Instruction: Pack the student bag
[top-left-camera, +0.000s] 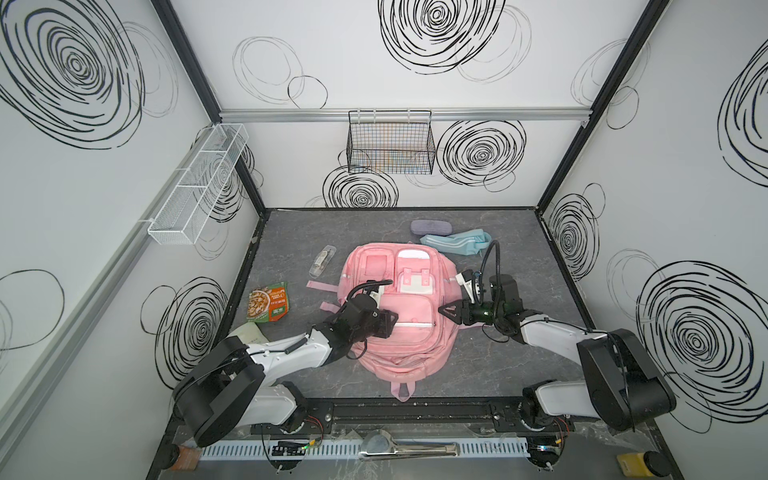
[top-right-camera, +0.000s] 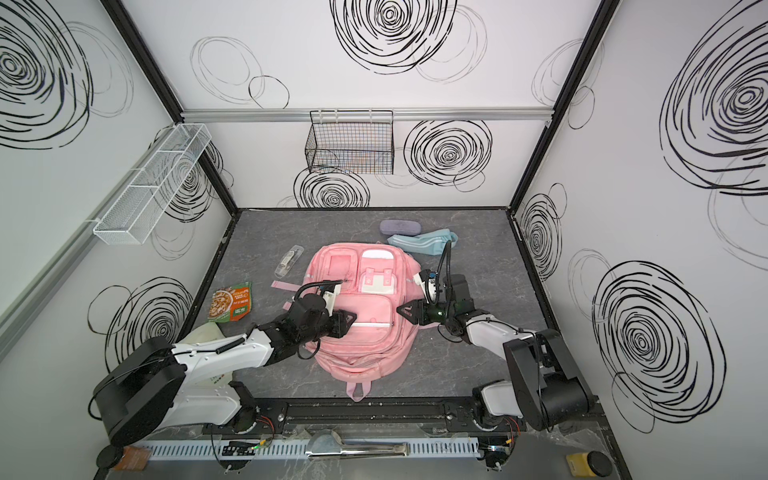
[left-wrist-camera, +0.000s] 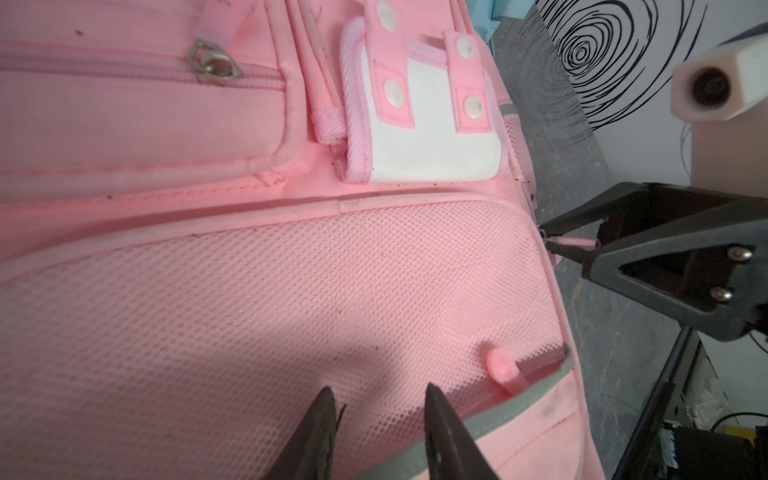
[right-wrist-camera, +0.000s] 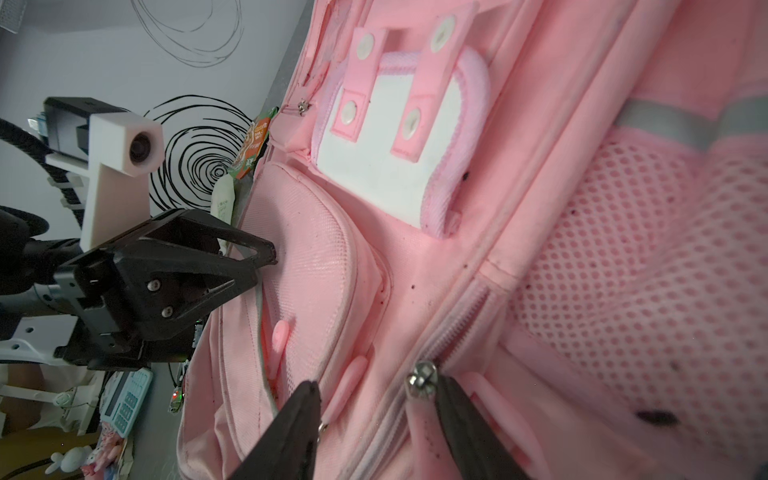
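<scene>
1. Student bag (top-left-camera: 403, 353): pink backpack lying flat in the middle of the grey table (top-left-camera: 519, 266), front pockets up, top loop towards the near edge. Its compartments look shut.
2. Zipper slider (right-wrist-camera: 422, 380): metal, on the white-toothed track along the bag's right side, with a pink pull tab (right-wrist-camera: 349, 384) just beside it.
3. Right gripper (right-wrist-camera: 374, 387): at the bag's right edge, jaws moderately apart, straddling the pull tab and not clamped on it.
4. Left gripper (left-wrist-camera: 379, 388): low over the large front pocket near the middle of the bag, jaws partly apart, nothing between them.
5. Step in hand, as judged: opening the side zipper so that items can go in.
   - Close squarely on the soft tab, not on the metal slider.
   - Draw along the line of the track, not upward.
   - Let the left gripper press the pocket down so the bag does not slide or bunch.
6. Items outside the bag:
   - snack packet (top-left-camera: 268, 302) and clear case (top-left-camera: 322, 261) to its left;
   - grey case (top-left-camera: 430, 227) and light-blue pouch (top-left-camera: 455, 243) behind it.
</scene>
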